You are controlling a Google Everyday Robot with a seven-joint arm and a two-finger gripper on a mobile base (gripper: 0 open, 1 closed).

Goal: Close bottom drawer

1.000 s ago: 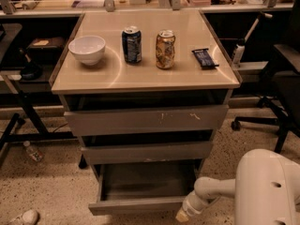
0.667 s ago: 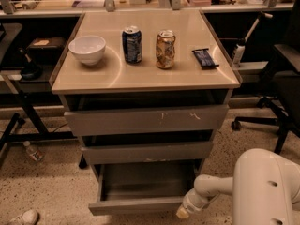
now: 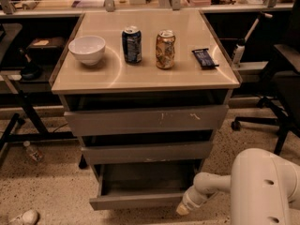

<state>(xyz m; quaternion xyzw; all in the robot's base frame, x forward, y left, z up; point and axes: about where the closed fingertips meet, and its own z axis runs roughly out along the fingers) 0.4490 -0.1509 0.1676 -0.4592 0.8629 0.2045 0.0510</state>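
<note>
Bottom drawer point(image 3: 140, 199) is pulled out at the foot of the cabinet point(image 3: 140, 75), box exposed. Gripper point(image 3: 184, 209) sits low at the cabinet's front right, just beside the drawer front's right end. Contact unclear, can't tell how open it is, nothing visibly held. Push square toward the cabinet, nearer the front's middle, or it'll likely rack and jam.

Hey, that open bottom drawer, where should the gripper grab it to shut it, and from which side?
The bottom drawer has a plain flat front, no handle, its box open on top. So pinch the front's top edge, coming from above; a flat push on the face would probably do too. The gripper is low by the front's right end as seen.
</note>
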